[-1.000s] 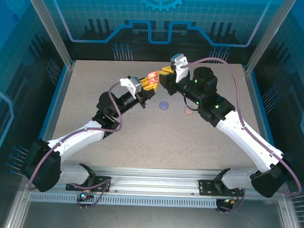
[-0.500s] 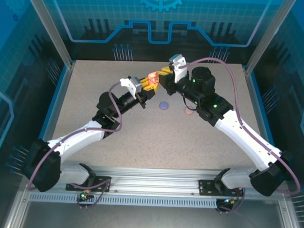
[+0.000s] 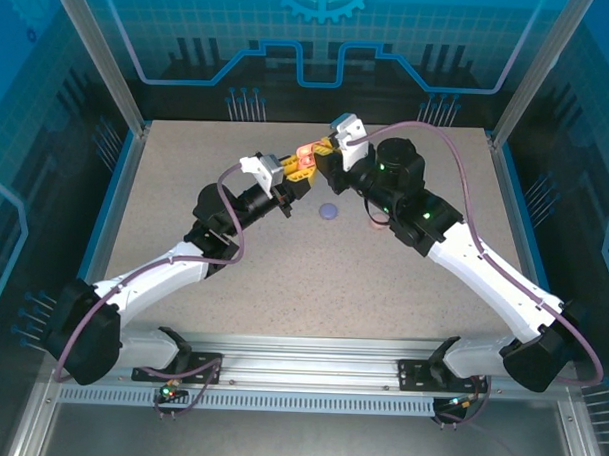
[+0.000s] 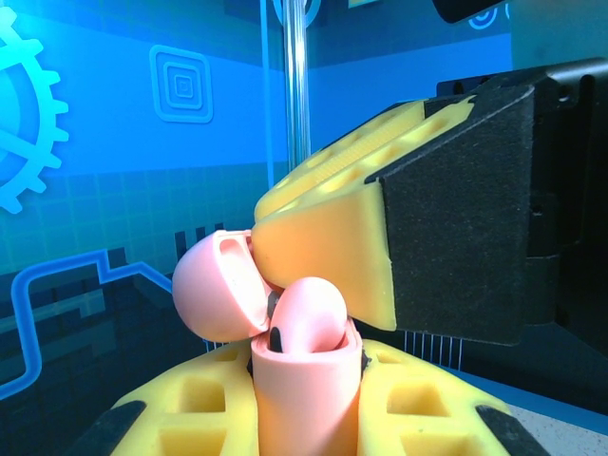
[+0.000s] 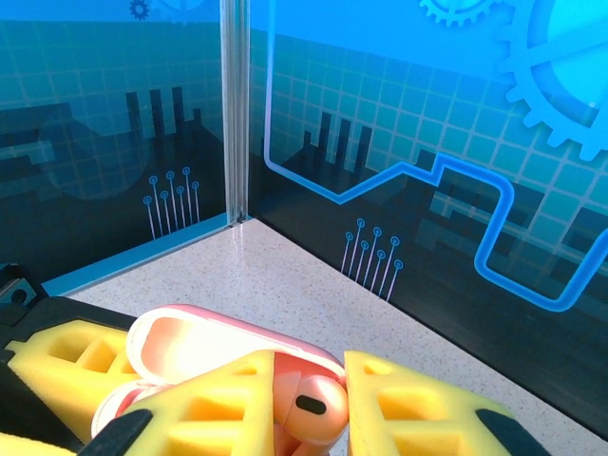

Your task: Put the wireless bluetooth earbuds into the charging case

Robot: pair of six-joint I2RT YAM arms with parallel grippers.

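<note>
- Your right gripper (image 5: 306,404) is closed down to a narrow gap on the coral earbud (image 4: 309,318). It pinches the bud between its 2 yellow pads, with the bud's dark spot facing the wrist camera.
- Over the last second that arm has only edged left. In the top view its wrist sits closer to the left gripper (image 4: 306,380) than it did, and the 2 tools now meet tip to tip.
- That move has brought the bud to the coral case (image 4: 304,418). The left wrist view shows another bud's rounded head standing in the case mouth, still proud of the rim.
- Your left gripper is fully clamped on the case body. It has not shifted, and holds the case upright in the air above the table (image 3: 312,288).
- The case lid (image 4: 220,285) is hinged open to one side. One right pad sits hard against it, touching as far as you can tell.
- Judge this as 1 bud in the case and the held one not clearly seated: it likely needs a short push down before you let go.
- Watch the release, as the bud could lift out with the pads.
- A purple item (image 3: 329,211) lies on the table, well apart from both tools.
</note>
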